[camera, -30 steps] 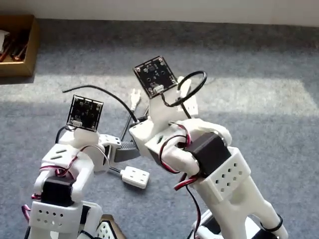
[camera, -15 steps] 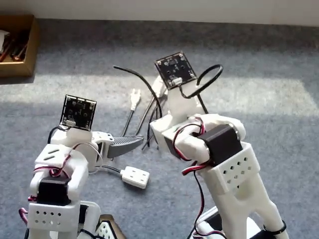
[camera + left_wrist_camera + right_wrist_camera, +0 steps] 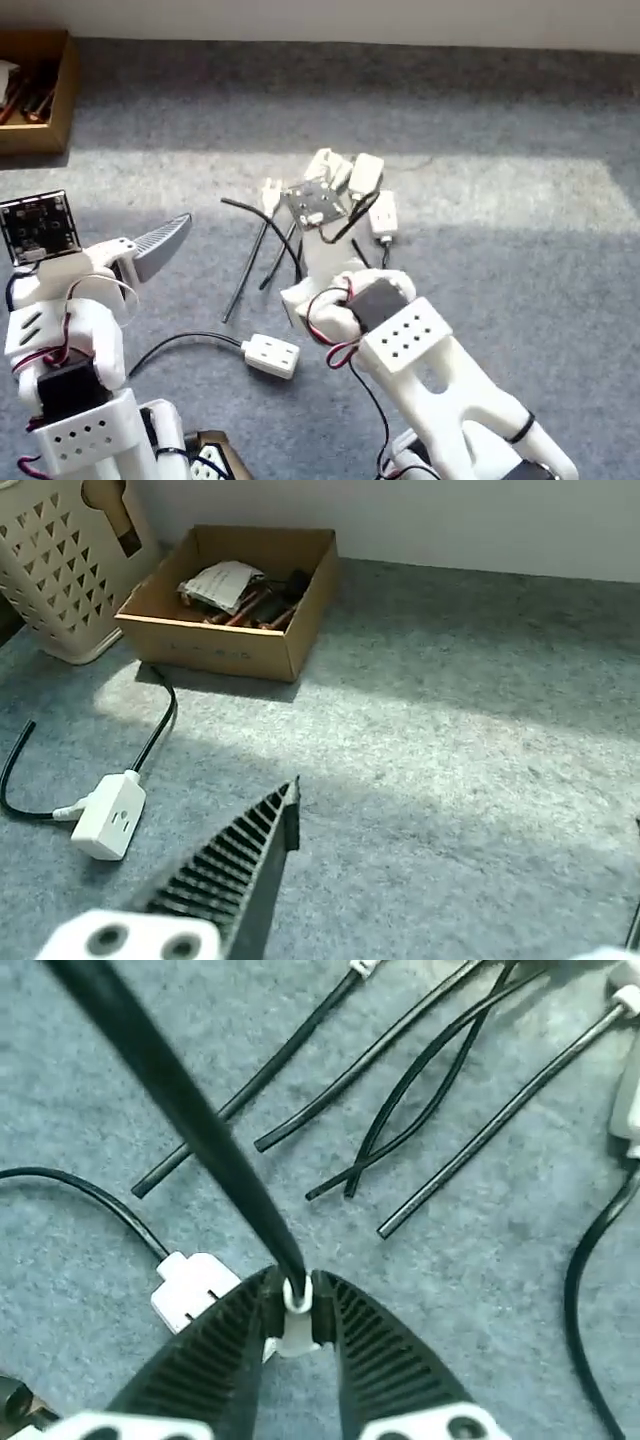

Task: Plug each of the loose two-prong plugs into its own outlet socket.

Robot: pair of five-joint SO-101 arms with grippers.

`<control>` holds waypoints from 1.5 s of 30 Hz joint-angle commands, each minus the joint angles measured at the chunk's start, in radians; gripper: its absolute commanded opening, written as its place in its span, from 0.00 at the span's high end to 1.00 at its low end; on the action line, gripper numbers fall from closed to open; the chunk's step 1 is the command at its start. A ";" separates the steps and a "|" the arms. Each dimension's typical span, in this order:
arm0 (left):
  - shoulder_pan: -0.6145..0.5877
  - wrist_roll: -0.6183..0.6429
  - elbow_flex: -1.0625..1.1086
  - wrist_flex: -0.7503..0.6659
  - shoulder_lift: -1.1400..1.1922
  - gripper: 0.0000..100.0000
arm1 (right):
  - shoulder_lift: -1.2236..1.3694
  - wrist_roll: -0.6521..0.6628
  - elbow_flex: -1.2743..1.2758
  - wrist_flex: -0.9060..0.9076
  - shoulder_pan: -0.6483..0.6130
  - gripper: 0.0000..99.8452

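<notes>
Clamping my right jaws on a white plug (image 3: pixel 292 1338) beside the outlet socket (image 3: pixel 272 356) at seven o'clock; left jaws stand apart.

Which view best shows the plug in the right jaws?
The right wrist view: the white plug sits pinched between the right gripper's jaws. The high view gives its black cord running under the arm; the left wrist view faces a cardboard box.

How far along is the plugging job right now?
One plug looks plugged in already; another outlet has empty slots. In hand: the right gripper is shut on one plug, close beside that outlet. Left to do: a loose plug and others nearby lie on the carpet.
</notes>
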 commanded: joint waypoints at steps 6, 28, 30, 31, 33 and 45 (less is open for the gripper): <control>-0.013 0.011 -0.022 -0.035 0.005 0.45 | -0.015 -0.080 0.031 -0.039 -0.036 0.99; 0.163 -0.098 -0.288 0.275 0.165 0.45 | -0.208 0.471 -0.091 0.056 -0.110 0.99; 0.165 -0.141 -0.389 0.353 0.268 0.45 | -0.251 0.574 -0.042 0.059 -0.163 0.99; 0.165 -0.163 -0.437 0.387 0.321 0.45 | -0.266 0.624 -0.013 0.058 -0.193 0.99; 0.165 -0.216 -0.507 0.439 0.423 0.45 | -0.285 0.643 0.031 0.045 -0.232 0.99; 0.102 -0.178 -0.680 0.482 0.604 0.45 | -0.329 0.468 0.039 -0.165 0.076 0.99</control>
